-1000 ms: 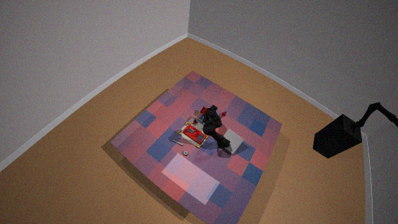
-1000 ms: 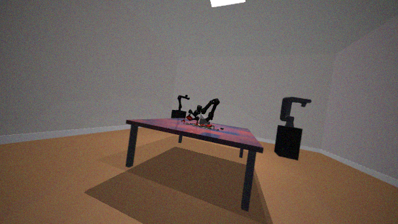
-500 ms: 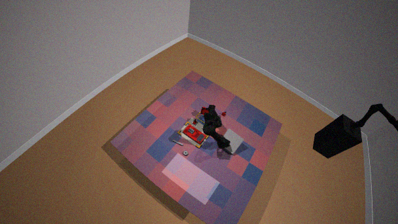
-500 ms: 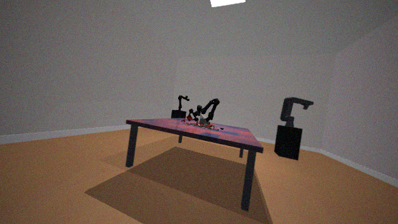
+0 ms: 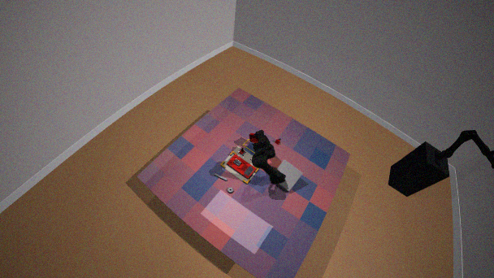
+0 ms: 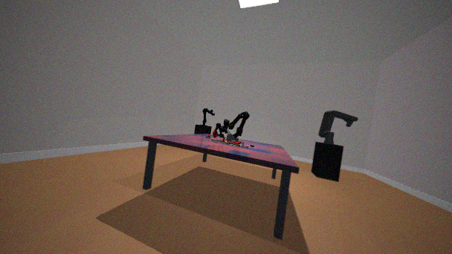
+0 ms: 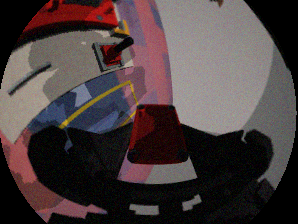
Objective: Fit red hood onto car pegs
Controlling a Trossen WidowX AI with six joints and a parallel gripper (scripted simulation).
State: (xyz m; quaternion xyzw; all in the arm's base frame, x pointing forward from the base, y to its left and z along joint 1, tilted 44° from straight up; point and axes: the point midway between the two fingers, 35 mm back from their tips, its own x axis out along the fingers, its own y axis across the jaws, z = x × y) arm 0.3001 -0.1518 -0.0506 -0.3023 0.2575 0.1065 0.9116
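Observation:
The red hood [image 5: 253, 138] [image 6: 215, 132] [image 7: 158, 125] is held off the table, tipped steeply. My gripper [image 5: 254, 139] [image 6: 216, 131] [image 7: 156, 125] is shut on it, with one black finger on each side in the wrist view. The red car chassis [image 5: 242, 167] [image 7: 75, 14] sits in the pale jig [image 5: 246, 154] [image 7: 62, 55], beside and below the gripper. A grey block [image 5: 237, 162] stands on its deck. The hood is apart from the chassis. The pegs are too small to make out.
A small lever in a grey frame [image 5: 245, 152] [image 7: 111, 55] stands at the jig's end. A yellow outline [image 7: 95, 99] lies between it and my gripper in the wrist view. A grey rod [image 5: 220, 176], a ring [image 5: 230, 190] and a small red piece [image 5: 278, 141] lie on the table. Black pedestals with arms stand beyond the table.

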